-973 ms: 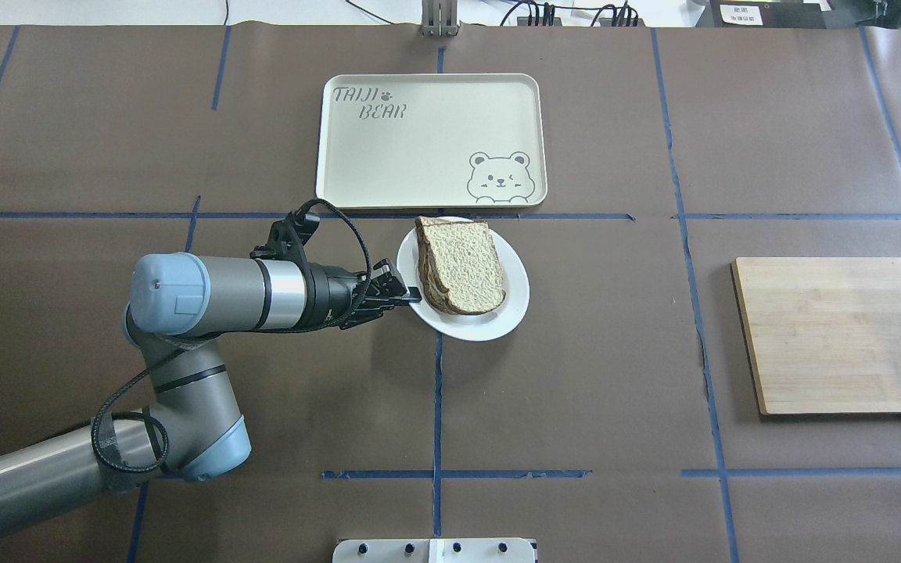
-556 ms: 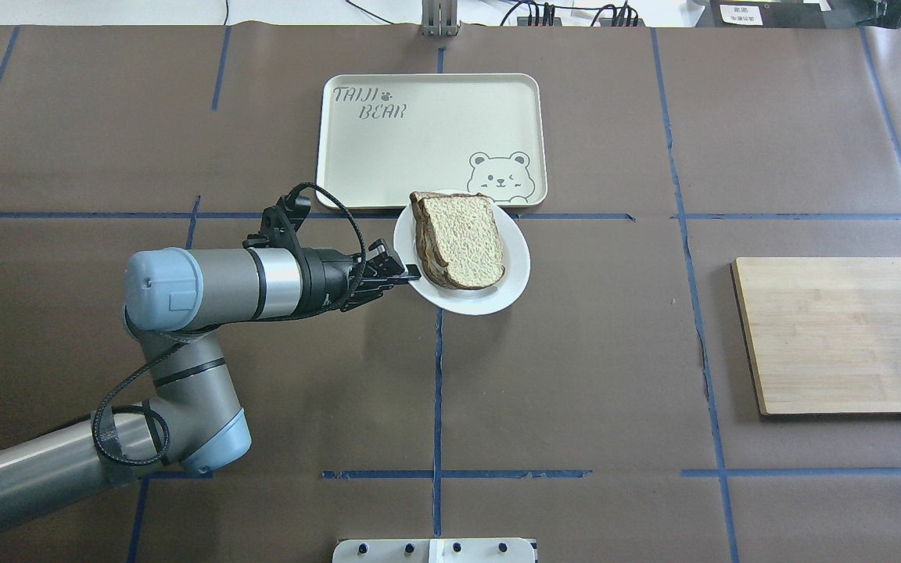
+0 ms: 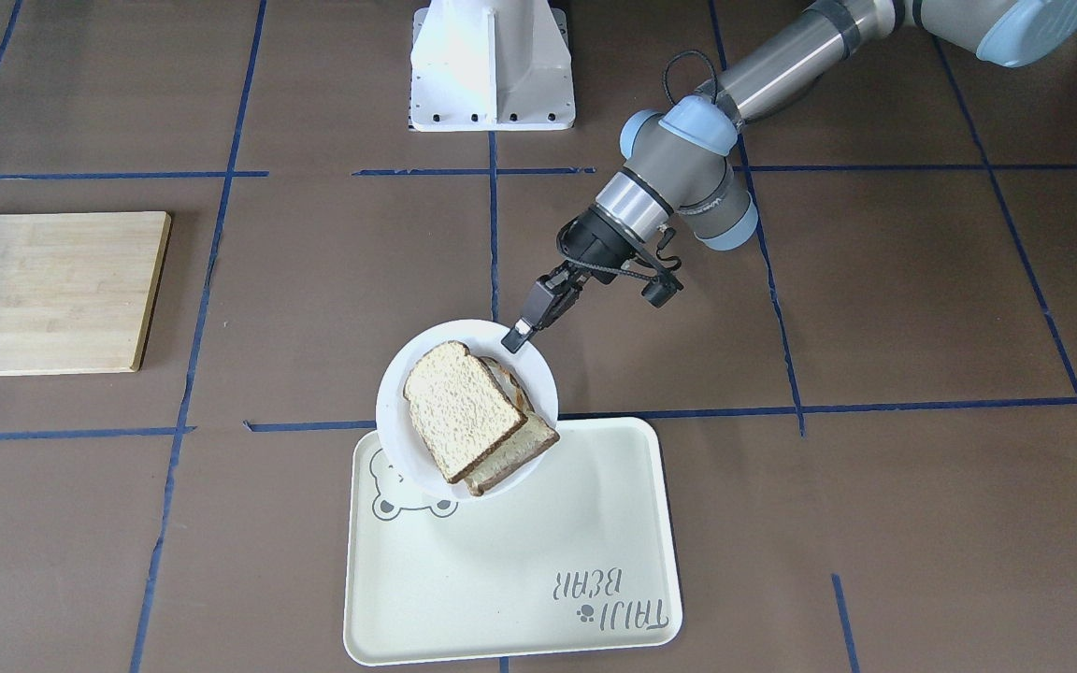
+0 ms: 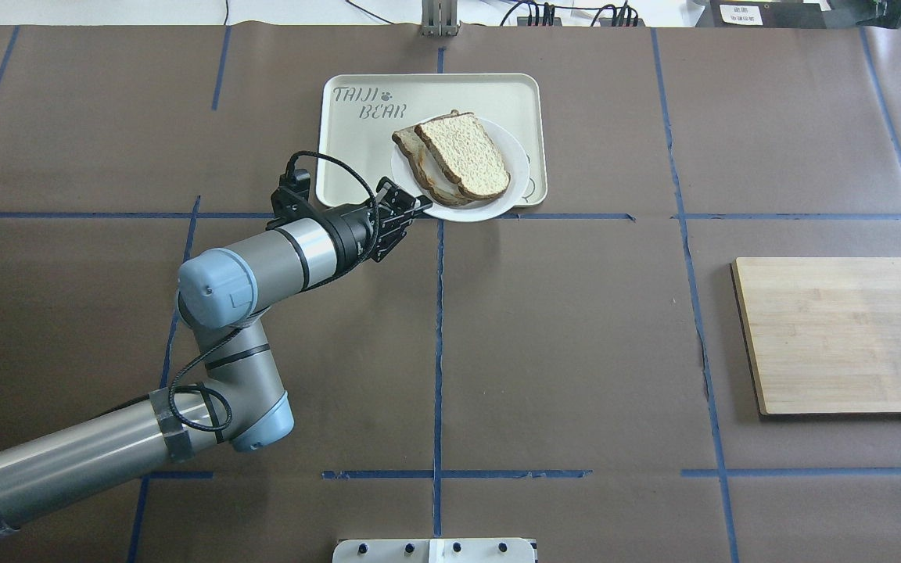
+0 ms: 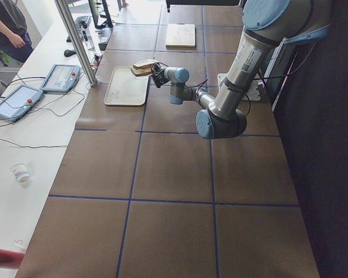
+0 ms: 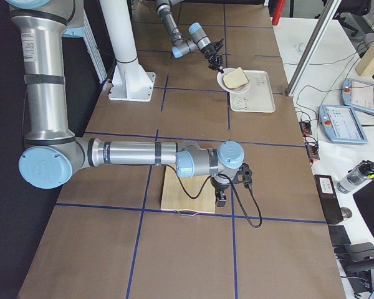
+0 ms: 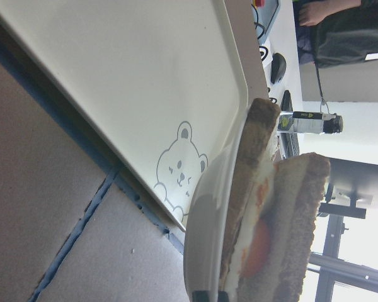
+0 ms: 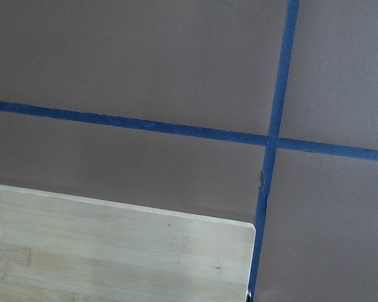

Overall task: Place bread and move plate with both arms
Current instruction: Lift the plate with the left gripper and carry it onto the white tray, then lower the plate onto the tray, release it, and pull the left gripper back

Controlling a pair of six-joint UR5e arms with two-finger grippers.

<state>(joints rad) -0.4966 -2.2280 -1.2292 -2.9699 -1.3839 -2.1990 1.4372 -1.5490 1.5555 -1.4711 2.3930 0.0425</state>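
My left gripper (image 4: pixel 419 205) is shut on the near-left rim of the small white plate (image 4: pixel 491 211) and holds it just above the bear corner of the tray. The plain bread slice (image 4: pixel 466 155) lies on top of a second slice with egg (image 4: pixel 410 145) on the plate. In the front view the left gripper (image 3: pixel 512 338) pinches the plate (image 3: pixel 445 338) under the bread (image 3: pixel 454 411). The left wrist view shows the plate rim (image 7: pixel 200 239), the bread (image 7: pixel 305 201) and the egg slice (image 7: pixel 255 189) edge-on. My right gripper (image 6: pixel 221 199) shows only in the right side view, beside the cutting board; it is open.
The cream bear tray (image 4: pixel 357 156) lies at the table's far middle and shows in the front view (image 3: pixel 520 561) too. A wooden cutting board (image 4: pixel 845 335) lies at the right; its corner shows in the right wrist view (image 8: pixel 113 251). The robot base (image 3: pixel 492 65) stands at the near edge.
My left gripper has carried the plate with both slices away from the robot, from the table in front of the tray to above the tray's bear corner. The arm has stretched forward.
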